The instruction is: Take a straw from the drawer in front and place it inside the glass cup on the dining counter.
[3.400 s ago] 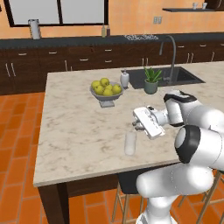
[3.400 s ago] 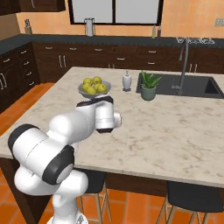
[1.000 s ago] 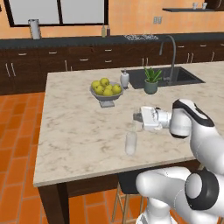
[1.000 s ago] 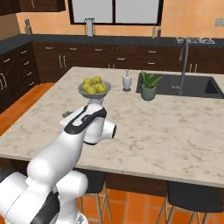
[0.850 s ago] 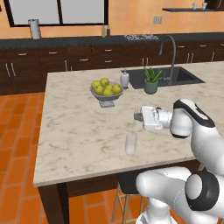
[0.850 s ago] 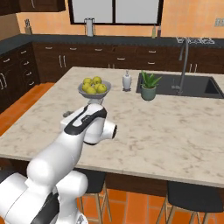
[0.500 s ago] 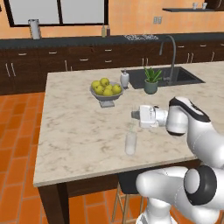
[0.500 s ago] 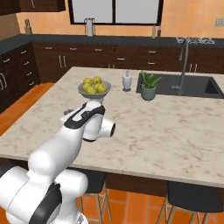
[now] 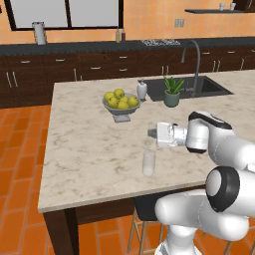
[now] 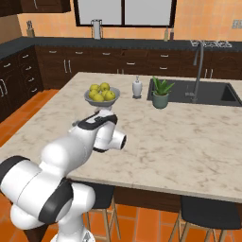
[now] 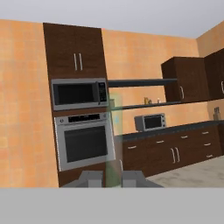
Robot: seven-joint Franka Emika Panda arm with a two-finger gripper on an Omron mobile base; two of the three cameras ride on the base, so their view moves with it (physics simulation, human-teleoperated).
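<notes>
**Straw held upright above the island, glass waiting below**

With the drawer step behind me, I judge I am in the carry-and-insert stage: the gripper (image 9: 152, 133) points sideways over the dining counter (image 9: 84, 149), and in the hand view its two finger tips (image 11: 90, 178) sit close on either side of a pale, translucent stick that I take to be the straw (image 11: 115, 140), so the claw looks clamped on it. In the left base view the straw itself is faint but just visible at the hand. The glass cup (image 9: 148, 162) stands upright on the marble just below the gripper and slightly nearer the counter's front edge, well apart from the fruit bowl (image 9: 120, 104). By my reading, the next move calls for centring the straw over the cup's narrow mouth, then lowering before I let go.
</notes>
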